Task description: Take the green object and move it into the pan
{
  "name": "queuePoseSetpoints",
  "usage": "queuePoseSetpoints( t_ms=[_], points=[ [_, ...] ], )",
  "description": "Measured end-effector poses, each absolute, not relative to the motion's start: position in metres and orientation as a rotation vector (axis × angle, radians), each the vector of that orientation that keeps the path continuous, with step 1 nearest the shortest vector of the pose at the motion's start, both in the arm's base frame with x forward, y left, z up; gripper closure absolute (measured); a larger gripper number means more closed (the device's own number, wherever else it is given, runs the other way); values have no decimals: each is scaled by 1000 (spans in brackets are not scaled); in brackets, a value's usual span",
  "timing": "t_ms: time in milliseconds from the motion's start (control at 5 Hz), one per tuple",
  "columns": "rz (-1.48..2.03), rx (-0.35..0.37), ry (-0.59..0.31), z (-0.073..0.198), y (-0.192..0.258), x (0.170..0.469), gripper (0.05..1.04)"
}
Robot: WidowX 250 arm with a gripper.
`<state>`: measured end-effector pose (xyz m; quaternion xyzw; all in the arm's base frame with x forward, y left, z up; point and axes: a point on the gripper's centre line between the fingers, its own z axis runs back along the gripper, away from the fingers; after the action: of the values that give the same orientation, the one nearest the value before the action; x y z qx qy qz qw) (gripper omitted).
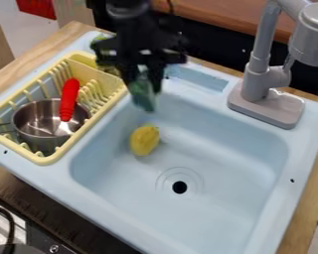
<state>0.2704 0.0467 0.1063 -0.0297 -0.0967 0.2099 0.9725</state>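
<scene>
The claw (142,82) pinches the green object (144,97) over the sink (301,158) — its lower end hanging free, likely for easy release into the pan (37,118) at left.

And the gripper (143,89) is showing black, w/ the held obj. (145,95) looking muted green! The sink (255,171) is gleaming pale blue, its drain (180,187) going black w/ faint grey concentric rings. The toy fruit (144,141) is glowing yellow. Rack (50,160) is running pale yellow, its slats making stripes; pan (37,125) is shining silver-grey & the utensil handle (69,96) is blazing red. Faucet (257,79) is staying plain grey, desk (43,47) is wearing light-brown wood grain.
</scene>
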Motion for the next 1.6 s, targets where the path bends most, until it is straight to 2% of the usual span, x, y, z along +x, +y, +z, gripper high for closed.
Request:
queuePoseSetpoints(
  t_ms=[400,600,800,1200,1600],
  points=[
    [328,-77,-238,129,116,270,759],
    [265,-62,-263,115,149,265,759],
    [221,-53,-327,102,159,261,759],
    [52,-60,-333,77,151,245,759],
    [-19,-50,-295,69,155,236,759]
  ],
)
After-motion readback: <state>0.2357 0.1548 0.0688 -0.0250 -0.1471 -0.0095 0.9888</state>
